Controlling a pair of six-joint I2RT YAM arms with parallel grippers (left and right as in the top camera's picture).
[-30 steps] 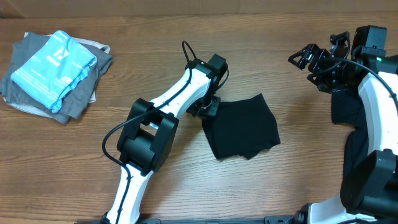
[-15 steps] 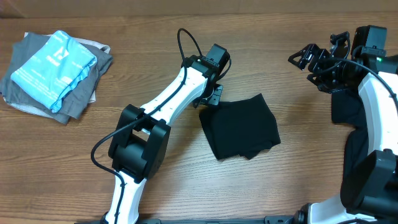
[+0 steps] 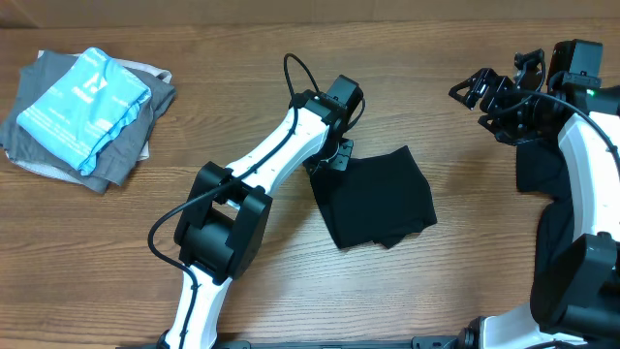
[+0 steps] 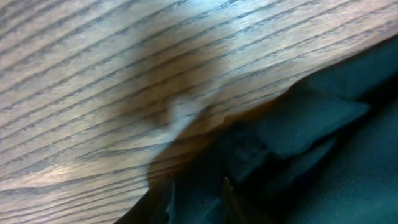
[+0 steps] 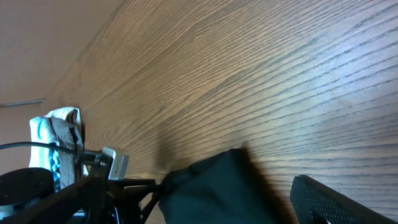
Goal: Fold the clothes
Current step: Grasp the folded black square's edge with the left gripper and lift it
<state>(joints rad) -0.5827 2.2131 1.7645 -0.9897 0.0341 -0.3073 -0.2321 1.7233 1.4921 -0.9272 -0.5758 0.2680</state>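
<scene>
A black T-shirt, folded into a rough square, lies mid-table. My left gripper is low at its upper-left corner. In the left wrist view the two dark fingertips sit a little apart at the bottom edge with black shirt fabric between them; whether they pinch it I cannot tell. My right gripper hangs open and empty at the far right, well away from the shirt. The right wrist view shows one of its fingers, the shirt and the left arm beyond.
A pile of grey clothes with a light blue piece on top lies at the back left. More black cloth lies under the right arm at the right edge. Bare wooden table surrounds the shirt.
The left gripper lifted off the shirt's corner, moved toward the back, then shifted slightly right and back onto the corner. The shirt and the right arm did not move.
</scene>
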